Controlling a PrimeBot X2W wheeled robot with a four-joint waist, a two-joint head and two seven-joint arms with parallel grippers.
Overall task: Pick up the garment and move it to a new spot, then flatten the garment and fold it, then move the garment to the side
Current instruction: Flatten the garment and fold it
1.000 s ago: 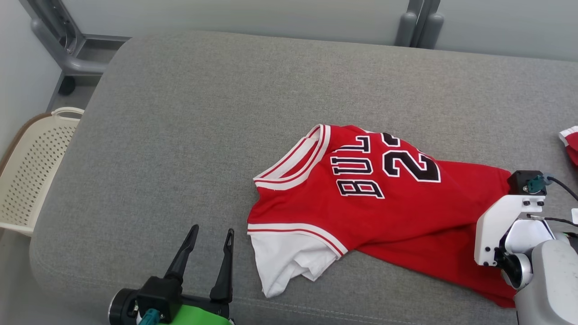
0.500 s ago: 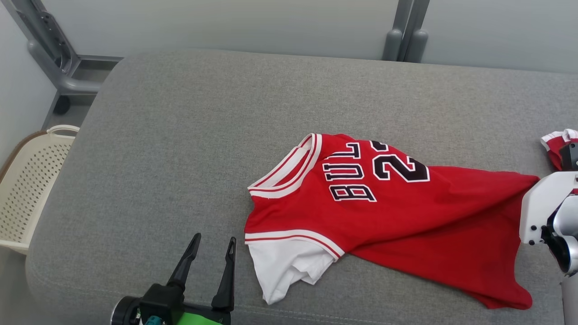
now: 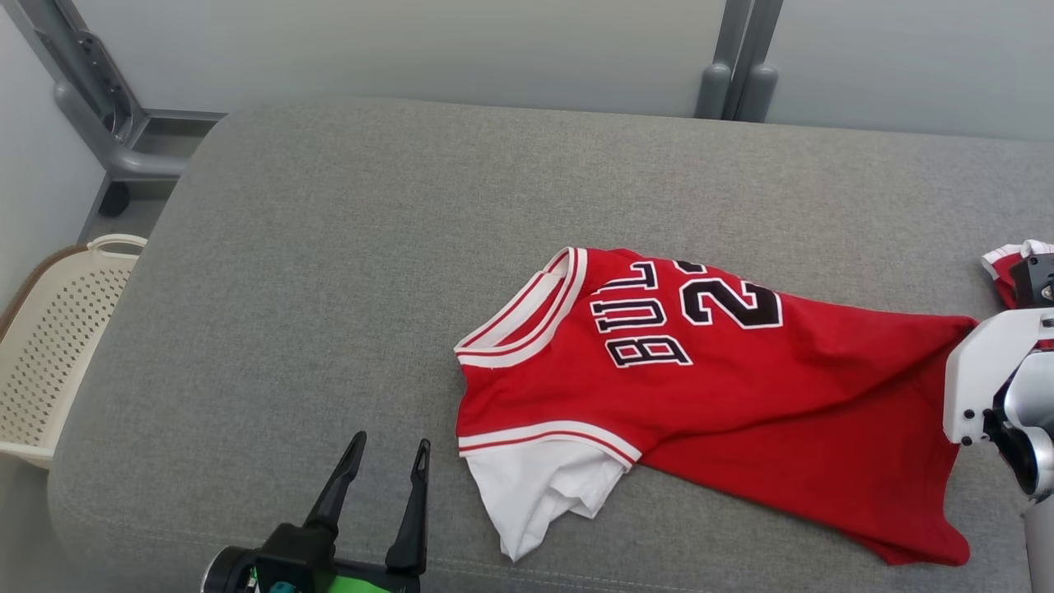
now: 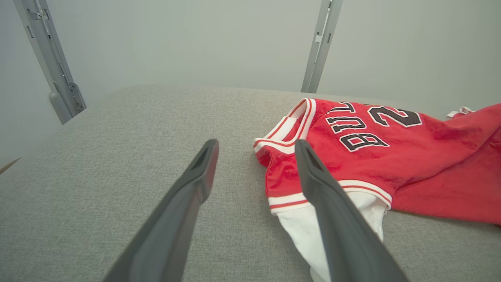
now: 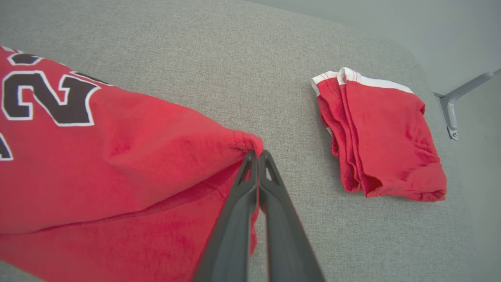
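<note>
Right wrist view: right tool pinches the jersey corner.

Red jersey, white sleeve, black lettering; lies wrinkled on grey cushion, collar leftward, hem corner stretched rightward.

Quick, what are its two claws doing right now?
Left gripper: open, holding nothing.
Right gripper: shut on the red jersey, at its hem.
</note>
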